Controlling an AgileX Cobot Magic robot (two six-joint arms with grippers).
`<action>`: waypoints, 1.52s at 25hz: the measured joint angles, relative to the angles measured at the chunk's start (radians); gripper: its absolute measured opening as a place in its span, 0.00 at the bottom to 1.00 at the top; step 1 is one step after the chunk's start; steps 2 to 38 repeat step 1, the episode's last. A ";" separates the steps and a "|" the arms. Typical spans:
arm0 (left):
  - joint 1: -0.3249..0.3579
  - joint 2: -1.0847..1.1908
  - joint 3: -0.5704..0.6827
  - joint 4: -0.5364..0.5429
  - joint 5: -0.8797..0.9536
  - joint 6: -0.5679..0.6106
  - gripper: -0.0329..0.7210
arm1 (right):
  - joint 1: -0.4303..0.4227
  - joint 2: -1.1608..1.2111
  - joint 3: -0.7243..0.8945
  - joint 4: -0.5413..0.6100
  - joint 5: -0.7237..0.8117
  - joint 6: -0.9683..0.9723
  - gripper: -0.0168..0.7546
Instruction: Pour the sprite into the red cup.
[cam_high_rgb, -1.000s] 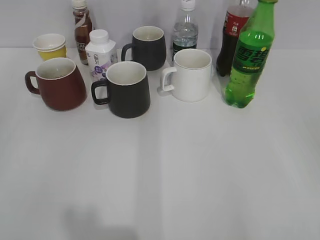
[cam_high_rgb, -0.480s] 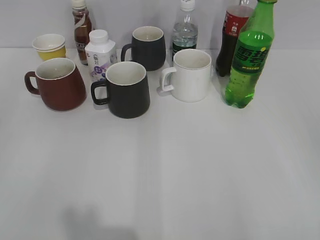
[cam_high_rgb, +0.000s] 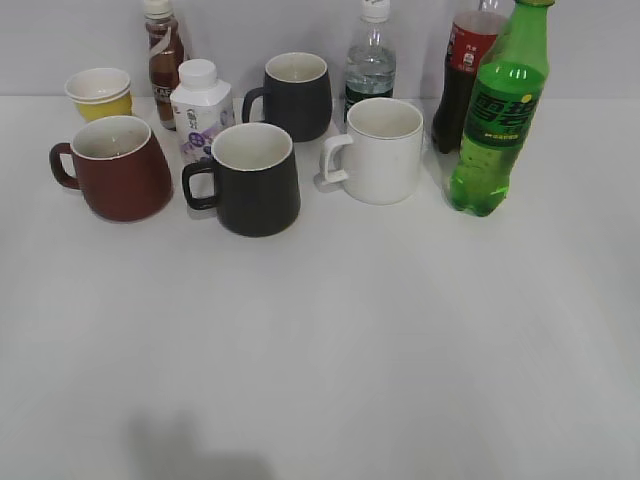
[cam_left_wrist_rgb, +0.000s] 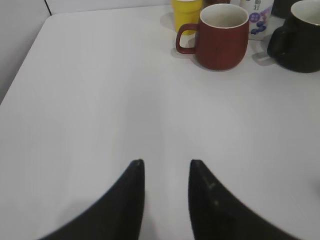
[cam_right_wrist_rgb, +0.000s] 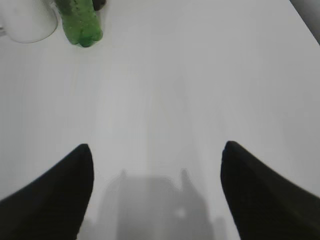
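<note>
My right pincer (cam_right_wrist_rgb: 157, 165), spread wide, faces the sprite (cam_right_wrist_rgb: 79, 22) ahead-left; crowded neighbours, probably touching, risk toppling. Left pincer (cam_left_wrist_rgb: 166, 170) slightly parted, empty.

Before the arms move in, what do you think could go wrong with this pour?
The sprite bottle stands right against the cola bottle and close to the white mug, so the right gripper, open and empty, may knock either. The red cup sits at the far left, beyond two black mugs; carrying the bottle across could clip them. The green cap appears still on.
</note>
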 joint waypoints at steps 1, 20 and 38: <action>0.000 0.000 0.000 0.000 0.000 0.000 0.36 | 0.000 0.000 0.000 0.000 0.000 0.000 0.79; 0.000 0.000 0.000 0.000 0.000 0.000 0.36 | 0.000 0.000 0.000 0.000 0.000 0.000 0.79; 0.000 0.000 0.000 0.000 0.000 0.000 0.36 | 0.000 0.000 0.000 0.000 0.000 0.000 0.79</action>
